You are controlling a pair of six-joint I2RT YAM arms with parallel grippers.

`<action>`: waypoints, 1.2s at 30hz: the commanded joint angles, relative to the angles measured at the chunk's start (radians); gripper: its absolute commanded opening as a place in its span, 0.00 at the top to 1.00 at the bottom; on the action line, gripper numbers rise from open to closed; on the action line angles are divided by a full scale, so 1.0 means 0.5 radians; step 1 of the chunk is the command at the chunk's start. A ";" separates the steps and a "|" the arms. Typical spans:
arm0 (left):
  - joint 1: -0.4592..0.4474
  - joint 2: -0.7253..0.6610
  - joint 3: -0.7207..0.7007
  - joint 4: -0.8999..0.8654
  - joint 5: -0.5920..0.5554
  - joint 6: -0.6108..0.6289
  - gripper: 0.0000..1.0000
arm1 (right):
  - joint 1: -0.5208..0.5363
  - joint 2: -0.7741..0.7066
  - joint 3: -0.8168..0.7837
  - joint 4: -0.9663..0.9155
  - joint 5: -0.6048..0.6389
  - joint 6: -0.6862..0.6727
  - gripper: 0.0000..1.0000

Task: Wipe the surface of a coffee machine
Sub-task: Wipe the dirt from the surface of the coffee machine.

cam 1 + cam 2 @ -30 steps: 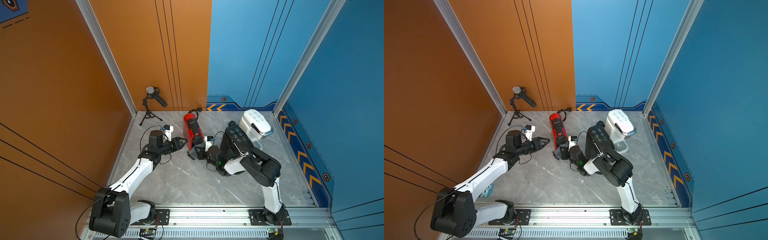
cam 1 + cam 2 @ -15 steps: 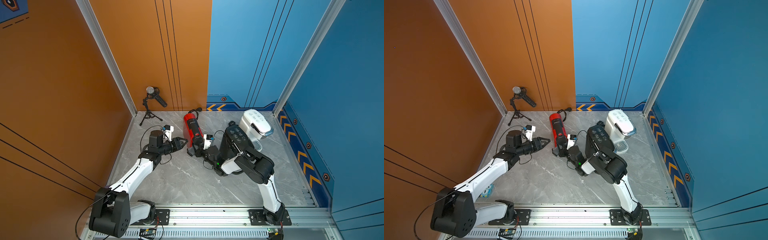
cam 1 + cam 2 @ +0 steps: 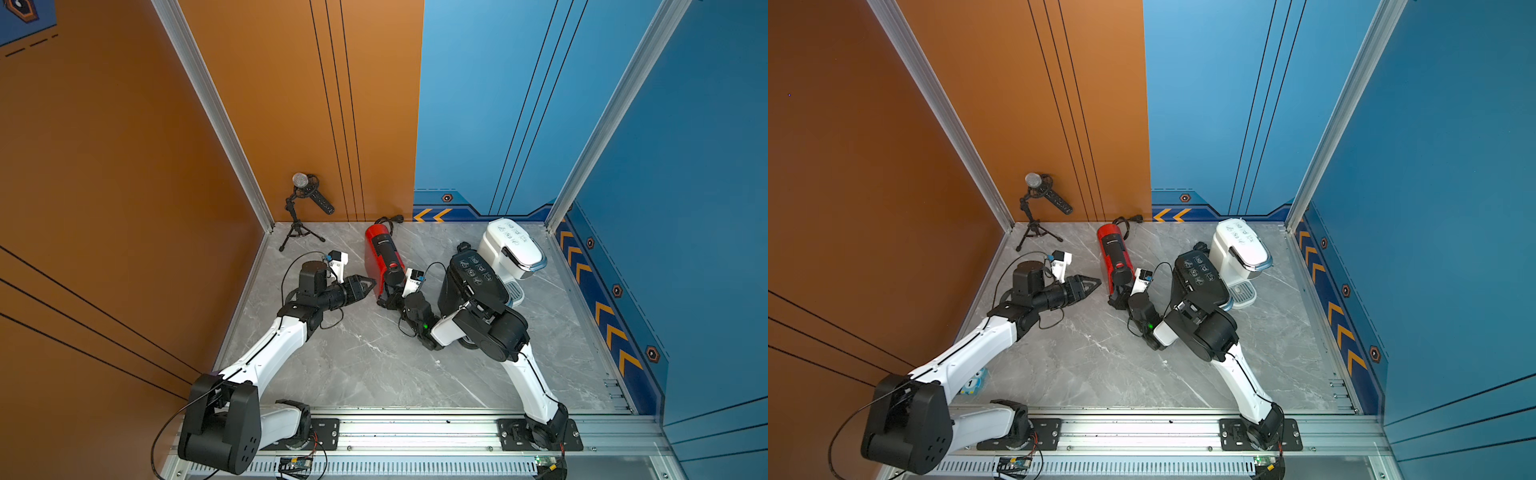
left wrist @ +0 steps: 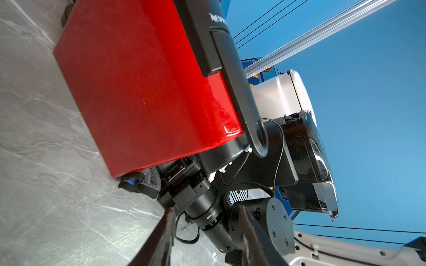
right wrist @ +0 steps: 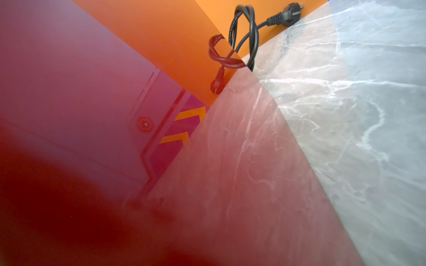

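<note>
The red coffee machine stands mid-table, and its glossy side fills the left wrist view. My right gripper is low at the machine's near end, shut on a dark cloth with a blue tag. The cloth is pressed against the machine's bottom corner. The right wrist view is a red blur of the machine's side, and its own jaws are hidden there. My left gripper hovers just beside the machine's left side, open, holding nothing.
A black coffee machine and a white one stand close to the right, right behind my right arm. A microphone on a tripod stands in the back left corner. The red machine's power cord lies against the back wall.
My right arm has shifted left, toward the red machine, keeping the cloth against its near end. The left arm has stayed almost still.
</note>
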 commanded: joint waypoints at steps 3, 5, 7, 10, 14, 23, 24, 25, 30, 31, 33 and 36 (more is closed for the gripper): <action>-0.012 0.066 -0.031 -0.008 -0.027 0.067 0.54 | -0.075 -0.121 -0.002 -0.053 -0.039 -0.028 1.00; -0.011 0.068 -0.025 -0.007 -0.022 0.067 0.54 | -0.077 -0.165 0.000 0.019 -0.081 -0.039 1.00; -0.010 0.061 -0.026 -0.008 -0.021 0.065 0.54 | -0.084 -0.197 -0.003 0.092 -0.125 -0.025 1.00; -0.006 0.051 -0.030 -0.006 -0.021 0.067 0.54 | -0.087 -0.218 -0.022 0.198 -0.176 0.005 1.00; -0.003 0.050 -0.043 -0.005 -0.023 0.064 0.54 | -0.075 -0.210 -0.029 0.267 -0.221 0.015 1.00; -0.003 0.059 -0.036 -0.006 -0.014 0.064 0.54 | -0.052 -0.219 -0.055 0.434 -0.289 -0.066 1.00; -0.003 0.062 -0.036 -0.007 -0.015 0.063 0.54 | -0.050 -0.227 -0.060 0.443 -0.292 -0.073 1.00; -0.003 0.067 -0.034 -0.007 -0.015 0.064 0.54 | -0.052 -0.231 -0.065 0.448 -0.289 -0.077 1.00; -0.003 0.075 -0.036 -0.007 -0.009 0.064 0.55 | -0.045 -0.246 -0.080 0.505 -0.301 -0.093 1.00; -0.003 0.078 -0.034 -0.008 -0.008 0.063 0.55 | -0.038 -0.259 -0.079 0.506 -0.304 -0.104 1.00; -0.003 0.084 -0.033 -0.007 -0.006 0.064 0.55 | -0.026 -0.290 -0.078 0.496 -0.308 -0.123 1.00; -0.003 0.090 -0.025 -0.006 -0.006 0.064 0.55 | -0.011 -0.327 -0.077 0.500 -0.322 -0.139 1.00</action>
